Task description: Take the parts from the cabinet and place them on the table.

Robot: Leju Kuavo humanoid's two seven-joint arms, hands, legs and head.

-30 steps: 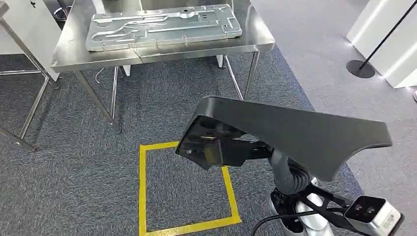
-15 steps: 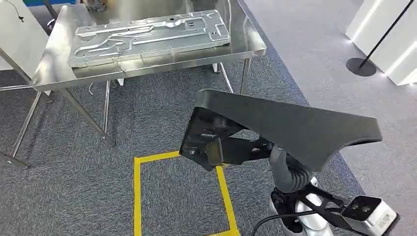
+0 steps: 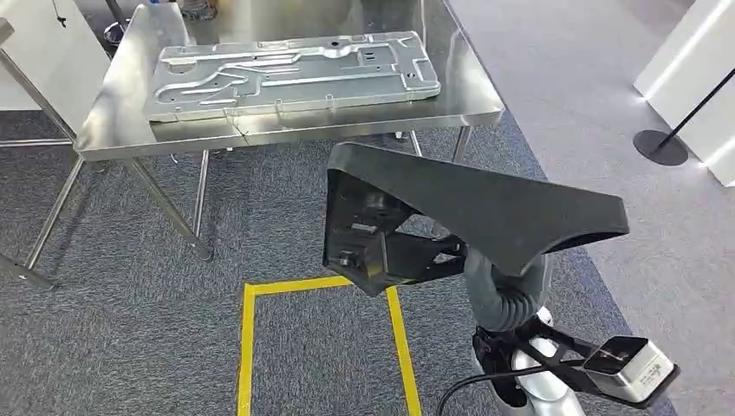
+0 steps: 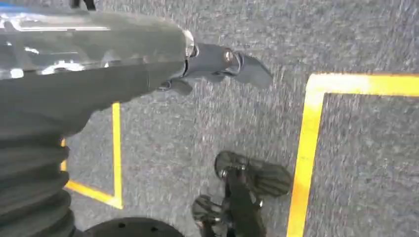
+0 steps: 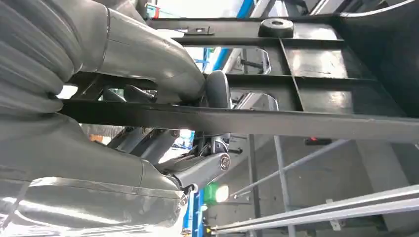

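A large black plastic part, flat on top with a ribbed frame underneath, hangs in the air over the carpet just short of the steel table. My right hand grips one of the part's black bars from below, thumb on one side and fingers on the other. In the head view the part hides that hand above its ribbed wrist cover. A silver stamped metal panel lies flat on the table. My left hand hangs above the carpet, holding nothing, its fingers apart.
A yellow tape square marks the carpet right below the part. The table's steel legs stand ahead on the left. A black round stand base with a thin pole sits at the right beside white panels.
The whole view has shifted as the camera moved: the table now lies closer, and the yellow square has slid down. My right hand still holds the black part.
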